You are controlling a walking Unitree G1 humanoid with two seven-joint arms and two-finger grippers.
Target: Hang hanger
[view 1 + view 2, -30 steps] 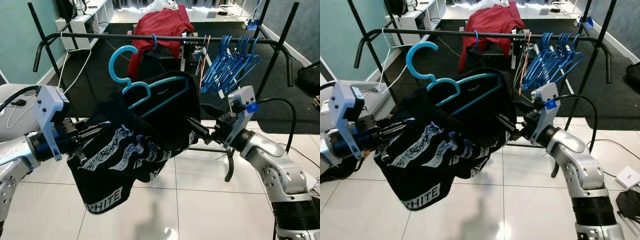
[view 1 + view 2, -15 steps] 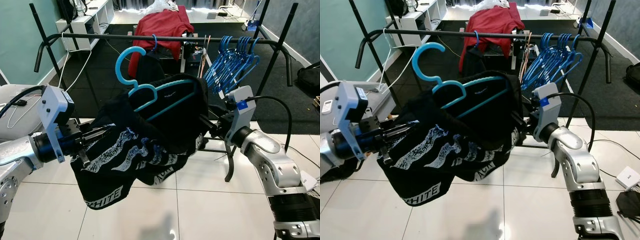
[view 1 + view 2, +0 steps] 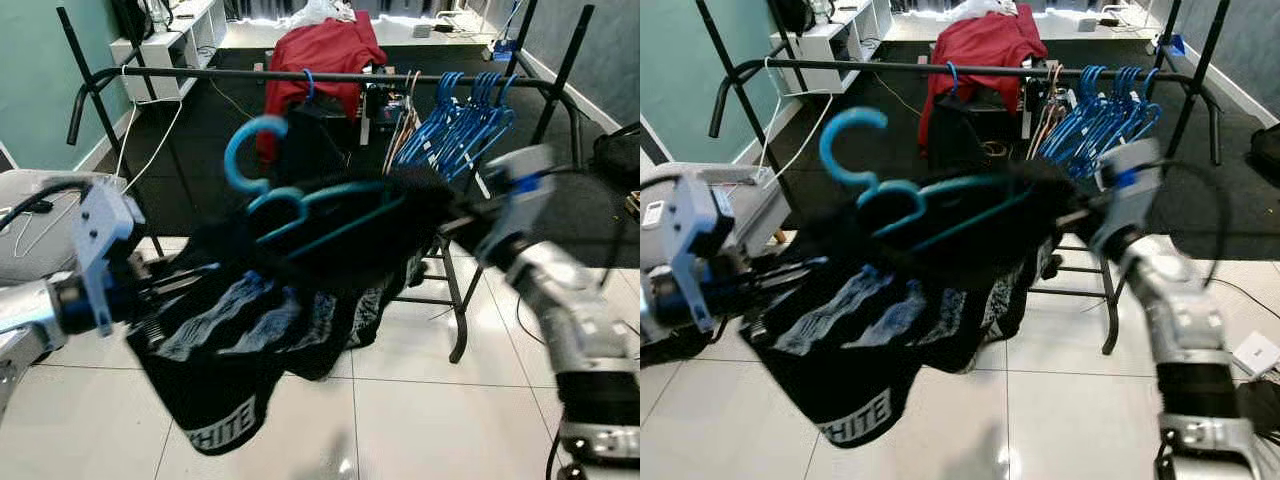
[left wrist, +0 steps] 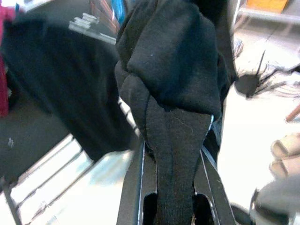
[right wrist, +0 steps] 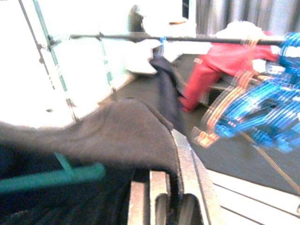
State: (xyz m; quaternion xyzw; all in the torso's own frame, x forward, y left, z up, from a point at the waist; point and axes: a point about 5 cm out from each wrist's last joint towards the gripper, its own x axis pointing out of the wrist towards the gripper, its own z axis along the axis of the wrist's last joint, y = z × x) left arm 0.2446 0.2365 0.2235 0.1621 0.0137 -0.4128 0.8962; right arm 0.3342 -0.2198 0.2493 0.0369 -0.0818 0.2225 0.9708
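Observation:
A teal hanger [image 3: 325, 208] with its hook [image 3: 247, 150] upward carries black shorts with white print [image 3: 250, 320], held in mid-air before the black rail [image 3: 200, 73] of a clothes rack. My left gripper [image 3: 185, 283] grips the shorts' left side; in the left wrist view its fingers [image 4: 133, 197] are shut on a bunch of black cloth [image 4: 173, 79]. My right gripper [image 3: 455, 217] holds the right end of the waistband, blurred. In the right wrist view its fingers [image 5: 152, 197] are shut under black cloth [image 5: 117, 136], with the teal hanger bar [image 5: 51, 177] beside them.
Behind the rail lies a red garment; on the rail hang a black garment [image 3: 300, 135] and several blue hangers [image 3: 462, 115]. The rack's leg [image 3: 458, 310] stands on white tiles below my right arm. A white shelf [image 3: 172, 35] is at the back left.
My right gripper has swung up and to the right, stretching the shorts wider. The hem hangs lower, and the picture is blurred by motion.

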